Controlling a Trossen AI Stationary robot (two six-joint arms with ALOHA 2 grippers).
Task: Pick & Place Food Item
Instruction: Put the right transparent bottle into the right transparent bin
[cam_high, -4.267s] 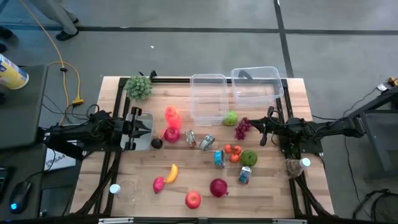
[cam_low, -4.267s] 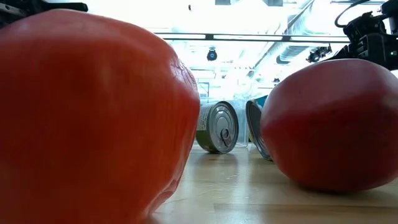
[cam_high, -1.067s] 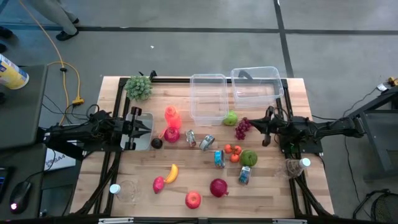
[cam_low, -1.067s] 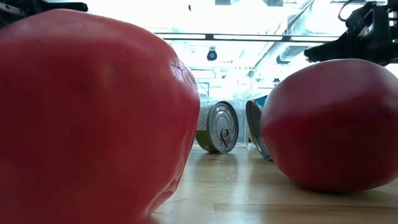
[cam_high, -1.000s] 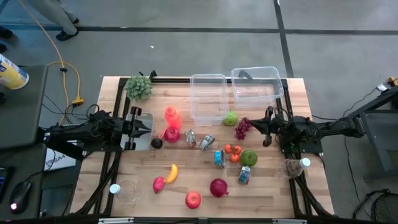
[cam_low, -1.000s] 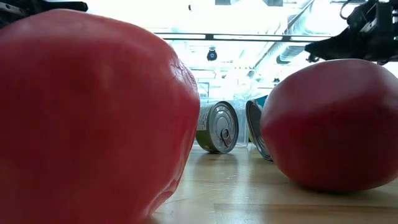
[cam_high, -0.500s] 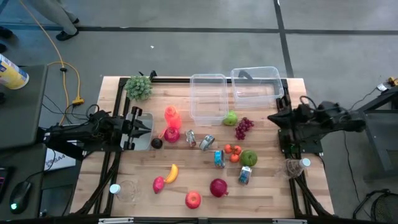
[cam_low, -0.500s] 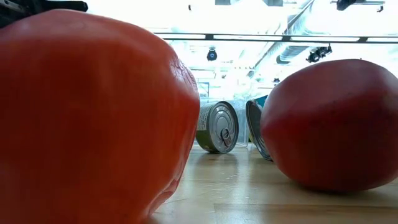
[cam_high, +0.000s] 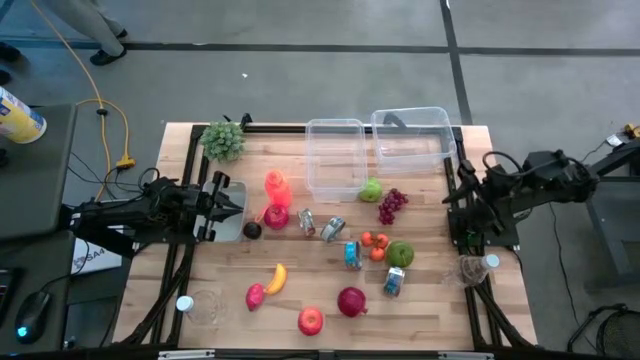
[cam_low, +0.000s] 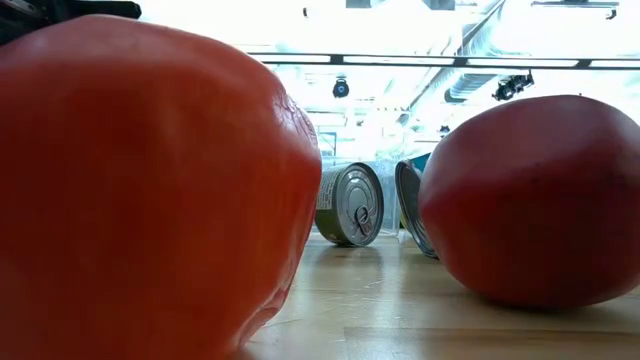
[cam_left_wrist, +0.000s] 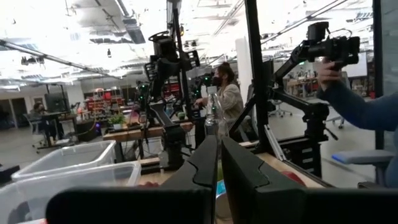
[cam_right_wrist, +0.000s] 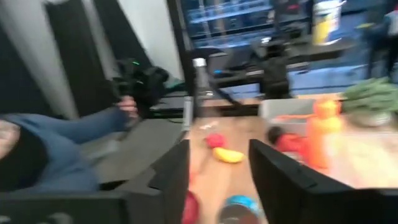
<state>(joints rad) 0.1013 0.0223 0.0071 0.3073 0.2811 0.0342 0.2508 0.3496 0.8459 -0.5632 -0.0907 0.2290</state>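
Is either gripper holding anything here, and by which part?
Nothing is held. The left gripper is shut on nothing at the table's left edge; the right gripper is open and empty at the right edge.

Both arms black, w/ thick joints and black cables along links. Left gripper (cam_left_wrist: 217, 177): two flat dark fingers (cam_left_wrist: 202, 168) w/ slanted edges. Right gripper (cam_right_wrist: 217, 168): same dark angular fingers (cam_right_wrist: 171, 177), matte, no markings seen

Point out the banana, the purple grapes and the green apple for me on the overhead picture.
banana (cam_high: 277, 277): high view, middle of its curved body.
purple grapes (cam_high: 390, 206): high view, centre of the bunch.
green apple (cam_high: 400, 254): high view, top of the fruit.
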